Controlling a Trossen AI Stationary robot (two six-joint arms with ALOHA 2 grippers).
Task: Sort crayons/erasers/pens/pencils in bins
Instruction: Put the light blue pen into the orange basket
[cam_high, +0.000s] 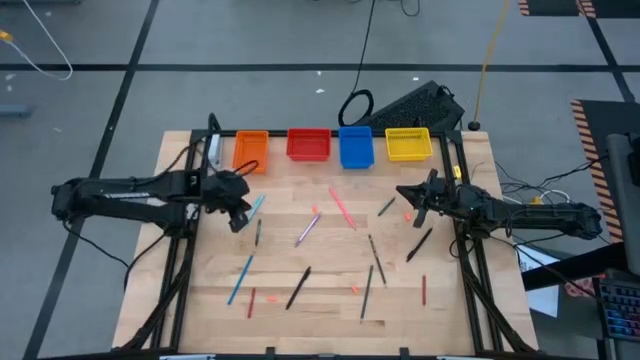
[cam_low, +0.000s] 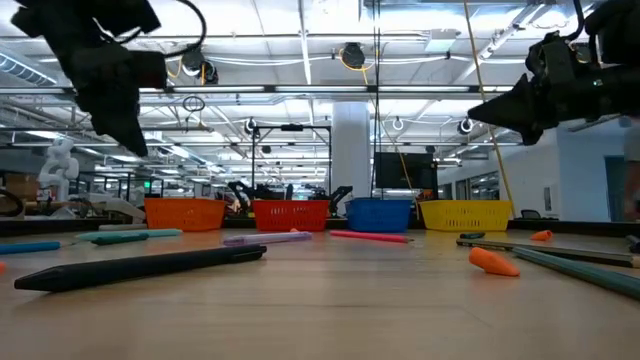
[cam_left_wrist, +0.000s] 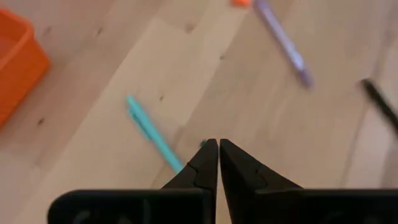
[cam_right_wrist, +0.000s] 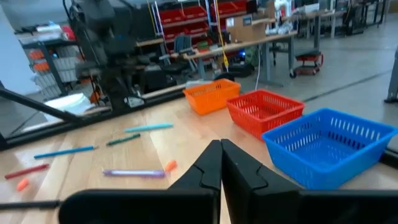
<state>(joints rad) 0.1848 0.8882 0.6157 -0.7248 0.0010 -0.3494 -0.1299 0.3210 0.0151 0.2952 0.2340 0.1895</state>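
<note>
While the four bins (cam_high: 329, 145) are standing in a row along the upper middle of the high view, orange, red, blue and yellow, we are judging the sort as barely begun: we are seeing nothing inside them, and the sticks are all lying loose on the surface (cam_high: 200, 290).

We are holding our left claw (cam_high: 238, 213) at the left of centre, fingers pressed together and carrying nothing, just beside a light blue pen (cam_left_wrist: 152, 132). Our right claw (cam_high: 412, 202) is hovering at the right of centre, likewise closed and empty, near a small orange-red eraser (cam_high: 409, 215).

Still waiting are a purple pen (cam_high: 306, 229), a pink pencil (cam_high: 343, 208), a black pen (cam_high: 298, 287) and a red crayon (cam_high: 423, 290) lower down. A black slab-like object is sitting behind the bins, and nothing is blocking either claw's reach.
</note>
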